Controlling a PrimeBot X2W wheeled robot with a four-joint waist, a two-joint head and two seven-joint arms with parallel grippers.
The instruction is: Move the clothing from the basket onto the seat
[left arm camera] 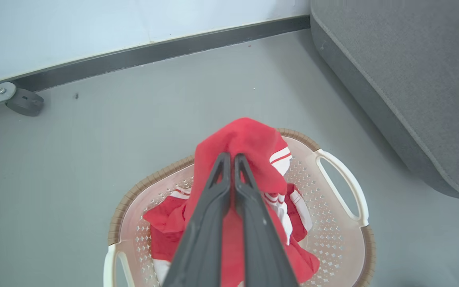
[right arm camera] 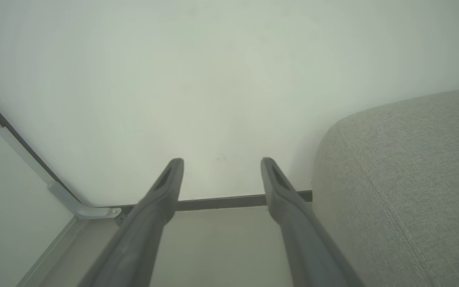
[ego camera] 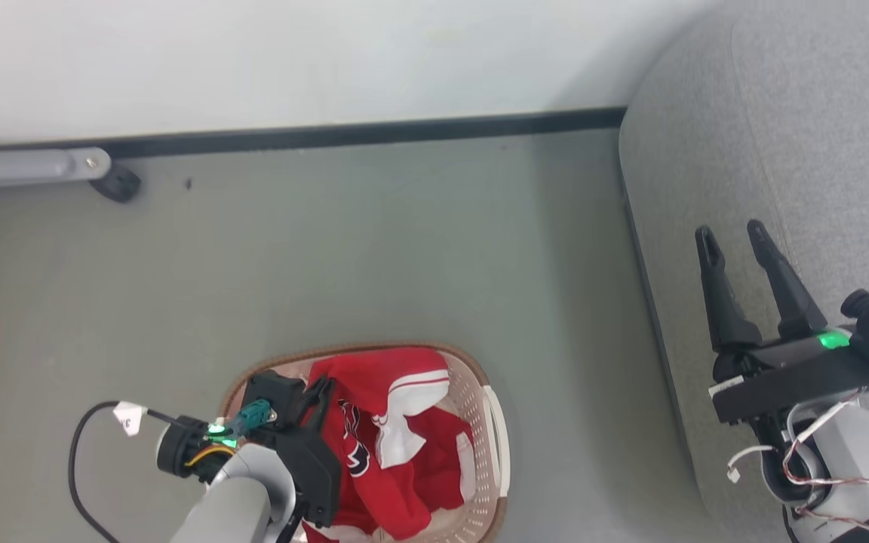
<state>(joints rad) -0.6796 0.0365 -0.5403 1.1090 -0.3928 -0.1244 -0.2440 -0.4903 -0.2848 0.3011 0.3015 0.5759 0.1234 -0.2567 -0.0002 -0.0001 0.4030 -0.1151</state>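
Grey floor (ego camera: pixel 404 249) held the basket (left arm camera: pixel 153 179) w/ the clothing (left arm camera: pixel 249 137) mostly inside — left gripper (left arm camera: pixel 229 157) pinched a red fold. Best bet was a high lift clear of the rim, then across to the seat (left arm camera: pixel 412 79); right gripper (ego camera: pixel 732 235) stood spread.

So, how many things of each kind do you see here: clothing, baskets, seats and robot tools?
shirt: 1
basket: 1
seat: 1
tools: 2, the left tool shut on the shirt, the right tool open
total: 5
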